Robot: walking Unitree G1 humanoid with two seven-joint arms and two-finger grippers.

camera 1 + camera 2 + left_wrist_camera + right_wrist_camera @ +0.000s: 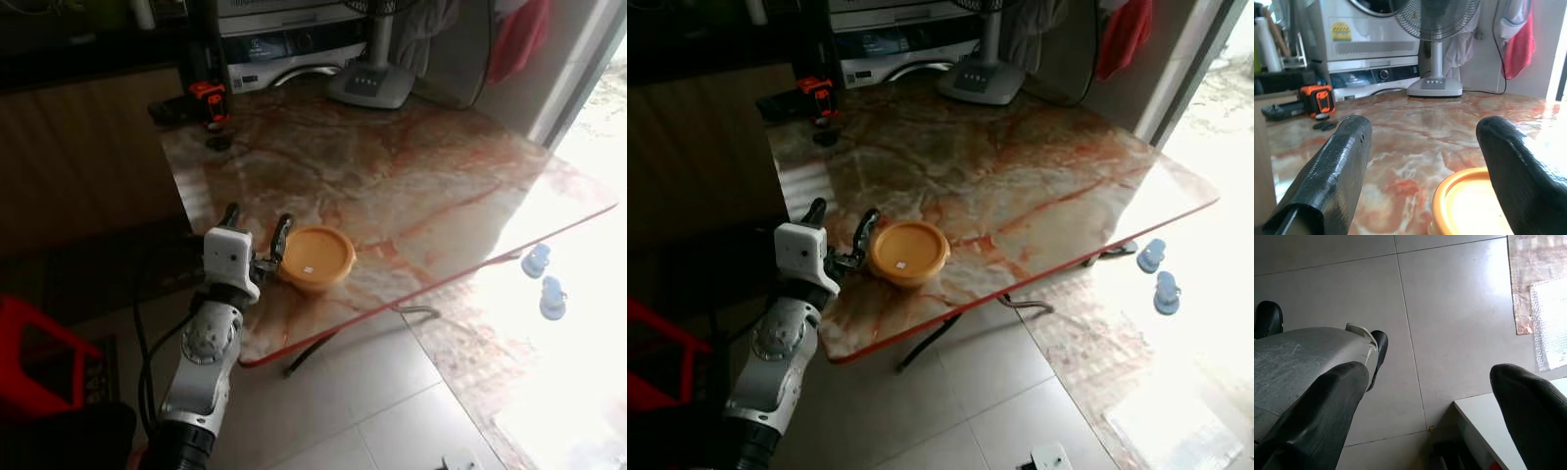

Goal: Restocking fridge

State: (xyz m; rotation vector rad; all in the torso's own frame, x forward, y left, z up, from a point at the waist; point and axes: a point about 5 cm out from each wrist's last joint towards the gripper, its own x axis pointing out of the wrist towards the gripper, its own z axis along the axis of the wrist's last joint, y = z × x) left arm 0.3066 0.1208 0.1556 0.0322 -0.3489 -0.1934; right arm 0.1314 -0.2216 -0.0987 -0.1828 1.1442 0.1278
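The left pincer is seen spread wide, one finger above and beside the orange lidded container, the other well off to the side; nothing is gripped. The container sits near the front edge of the marble table, so a lopsided closure could shove it off. The right pincer hangs released over the tiled floor. A fan and washing machine are seen behind.

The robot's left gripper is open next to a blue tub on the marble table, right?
Not quite. The tub is orange, not blue, as the left eye view shows. The rest holds: the left gripper is open beside it on the marble table.
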